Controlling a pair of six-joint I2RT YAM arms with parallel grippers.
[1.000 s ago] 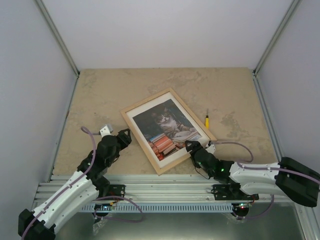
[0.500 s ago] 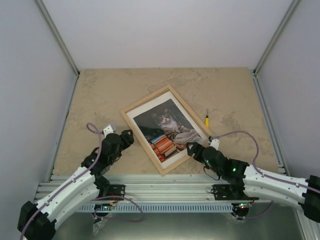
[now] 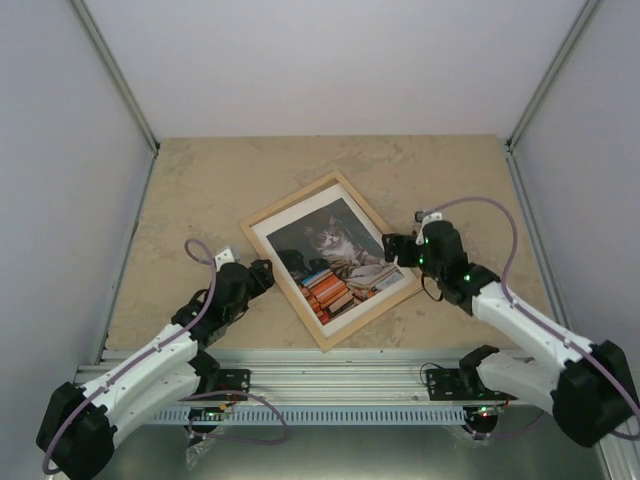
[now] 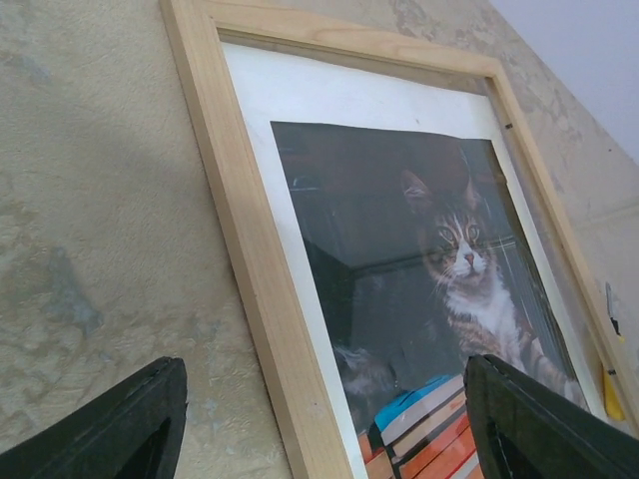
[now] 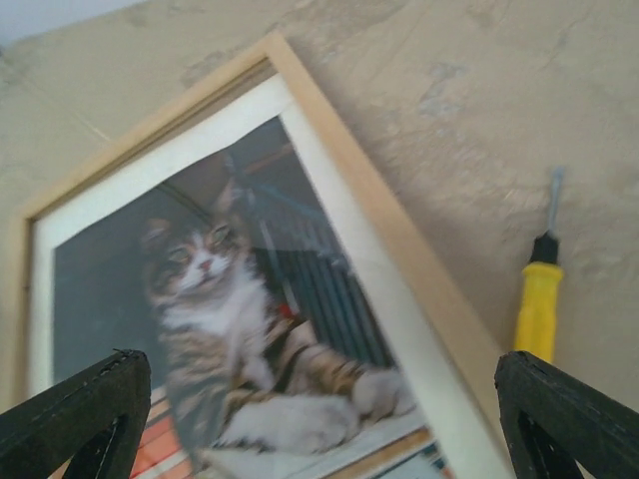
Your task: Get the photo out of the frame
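Note:
The frame [image 3: 292, 198], thin pale wood, lies flat and askew on the table, and shows in the wrist views too [image 4: 240, 230] [image 5: 379, 210]. Inside it sits the photo [image 3: 335, 255] of a tabby cat with orange books [image 4: 439, 259] [image 5: 220, 289], bordered by white. My left gripper [image 3: 262, 273] hovers open at the frame's left side. One finger hangs over the table and the other over the photo [image 4: 324, 419]. My right gripper [image 3: 393, 250] stands open over the frame's right side, its fingers wide apart and holding nothing [image 5: 319, 409].
A yellow-handled screwdriver [image 5: 539, 299] lies on the beige table [image 3: 200, 180] just right of the frame, under my right arm in the top view. Grey walls [image 3: 60, 150] close in the left, right and back. A metal rail [image 3: 320, 375] runs along the near edge.
My right gripper has swung from the frame's near corner up to its right side and opened wider. My left gripper has crept closer to the frame's left edge, also opening wider.

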